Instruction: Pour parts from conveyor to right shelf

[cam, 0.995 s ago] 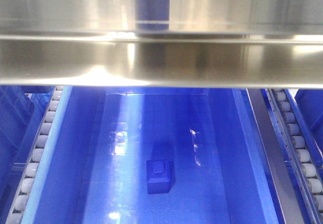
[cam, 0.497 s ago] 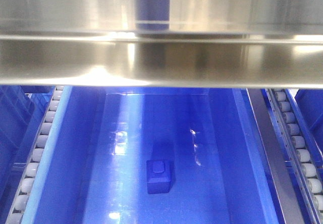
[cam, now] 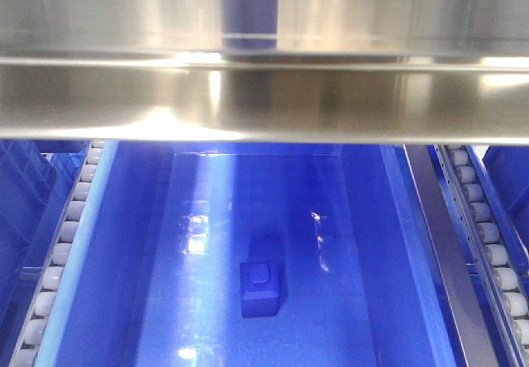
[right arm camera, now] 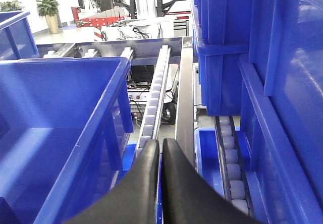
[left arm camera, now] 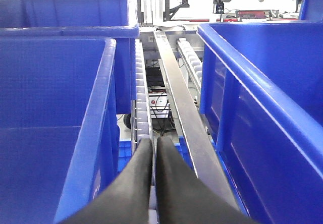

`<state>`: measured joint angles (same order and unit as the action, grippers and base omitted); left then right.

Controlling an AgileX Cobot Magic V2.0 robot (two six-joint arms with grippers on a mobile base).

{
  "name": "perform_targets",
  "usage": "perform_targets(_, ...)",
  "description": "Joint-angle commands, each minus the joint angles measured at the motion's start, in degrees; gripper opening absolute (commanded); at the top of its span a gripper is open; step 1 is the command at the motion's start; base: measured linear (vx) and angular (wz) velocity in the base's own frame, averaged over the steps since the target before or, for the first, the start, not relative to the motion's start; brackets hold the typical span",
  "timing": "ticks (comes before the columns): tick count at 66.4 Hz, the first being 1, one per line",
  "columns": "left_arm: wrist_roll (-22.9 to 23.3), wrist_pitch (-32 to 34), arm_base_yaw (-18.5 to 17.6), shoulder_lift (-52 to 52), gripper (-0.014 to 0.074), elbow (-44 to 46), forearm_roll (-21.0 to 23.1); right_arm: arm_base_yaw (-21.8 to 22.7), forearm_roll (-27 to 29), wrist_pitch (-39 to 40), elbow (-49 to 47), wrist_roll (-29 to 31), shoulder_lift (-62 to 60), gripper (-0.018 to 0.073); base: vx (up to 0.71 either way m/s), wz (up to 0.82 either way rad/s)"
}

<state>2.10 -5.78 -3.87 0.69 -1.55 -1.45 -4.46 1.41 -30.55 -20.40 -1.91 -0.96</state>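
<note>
Nothing has shifted across the front-facing views: the single blue block (cam: 261,288) lies in the same spot on the floor of the big blue bin (cam: 364,243), stud face up, a little nearer the camera than the middle of the bin and touching neither side wall. A broad stainless-steel beam of the right shelf (cam: 264,94) crosses the top of that view, with one rail of small white rollers (cam: 62,251) along the bin's left side and a second rail (cam: 488,243) along its right. The left tool (left arm camera: 154,146) has its two black fingers pressed together at the tips, with nothing between them; it hangs over a roller rail (left arm camera: 143,98) in the gap between two blue bins, one to the left (left arm camera: 96,133) and one to the right (left arm camera: 237,82). The right tool (right arm camera: 160,146) is likewise closed and empty, its tips meeting above another roller rail (right arm camera: 156,98), with a blue bin (right arm camera: 86,133) on its left and stacked blue bins (right arm camera: 227,47) on its right. One block is visible in all. No brand, label or writing can be read in any view.
</note>
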Motion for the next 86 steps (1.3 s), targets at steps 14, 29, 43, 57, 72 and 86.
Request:
perform_targets(14, 0.4, 4.5, -0.3, 0.7, -0.0006, 1.1, 0.4, 0.0, -0.1, 5.5, -1.0, 0.1, 0.5, -0.0009, 0.00, 0.00)
perform_targets(29, 0.4, 4.5, -0.3, 0.7, -0.0006, 1.1, 0.4, 0.0, -1.4, 22.6, 9.8, -0.1, -0.4, -0.0009, 0.00, 0.00)
perform_targets(43, 0.4, 4.5, -0.3, 0.7, -0.0006, 1.1, 0.4, 2.4, -2.0, 27.2, 16.7, 0.3, -0.4, -0.0009, 0.00, 0.00)
perform_targets(57, 0.4, 4.5, -0.3, 0.7, -0.0006, 1.1, 0.4, 7.2, -3.5, 27.9, 20.1, 0.3, -0.4, -0.0009, 0.00, 0.00)
perform_targets(72, 0.4, 4.5, -0.3, 0.7, -0.0006, 1.1, 0.4, 6.7, -3.5, 33.8, 22.5, -0.2, -0.4, -0.0009, 0.00, 0.00)
perform_targets(86, 0.4, 4.5, -0.3, 0.7, -0.0006, 1.1, 0.4, 6.7, -3.7, 35.6, 22.5, -0.1, -0.4, -0.0009, 0.00, 0.00)
